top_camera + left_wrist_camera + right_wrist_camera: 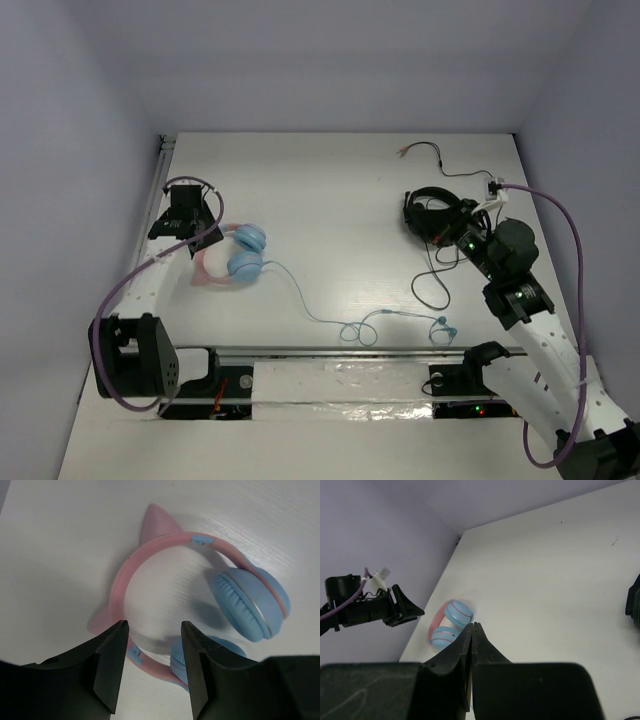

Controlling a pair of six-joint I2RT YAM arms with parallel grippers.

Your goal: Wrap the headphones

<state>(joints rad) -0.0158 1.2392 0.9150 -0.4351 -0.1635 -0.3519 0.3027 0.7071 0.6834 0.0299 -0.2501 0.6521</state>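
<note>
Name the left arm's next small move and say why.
Probably lower the left tool straight down. It hangs open above the headphones, and in its wrist view the pink headband passes between its fingers without being gripped. The thin blue cable lies strung out, so nothing is wrapped yet.

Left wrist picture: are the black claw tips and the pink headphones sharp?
Left wrist view: the left claw sits close to the lens, yet its edges look crisp; the headphones are sharp, with soft shadows beneath. Right wrist view: they look small and slightly blurred.
</note>
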